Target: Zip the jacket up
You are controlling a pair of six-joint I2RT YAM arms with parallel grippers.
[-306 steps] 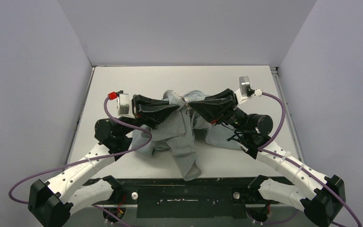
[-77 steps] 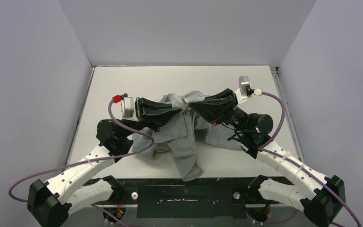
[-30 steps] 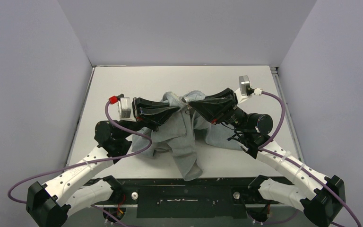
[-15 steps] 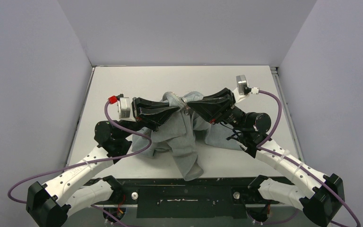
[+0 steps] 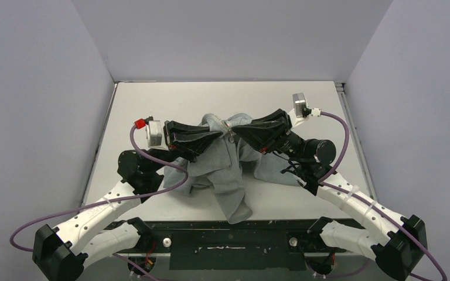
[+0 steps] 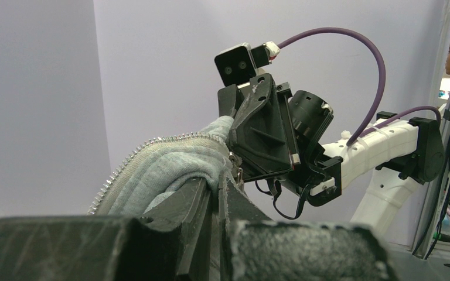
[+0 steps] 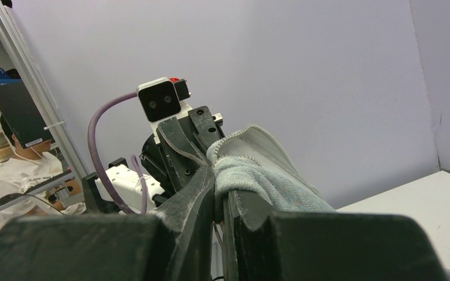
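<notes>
Dangling jacket point(image 5: 229, 175) clamped beneath left tool point(image 5: 220, 133), right tool point(image 5: 237, 130).

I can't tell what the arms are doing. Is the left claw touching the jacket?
Touching. The left wrist view shows the left gripper shut on the jacket, grey cloth pinched in its jaws beside the zipper teeth.

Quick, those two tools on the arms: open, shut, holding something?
Left tool: shut on the jacket, at its zipper edge.
Right tool: shut on the jacket too.
</notes>
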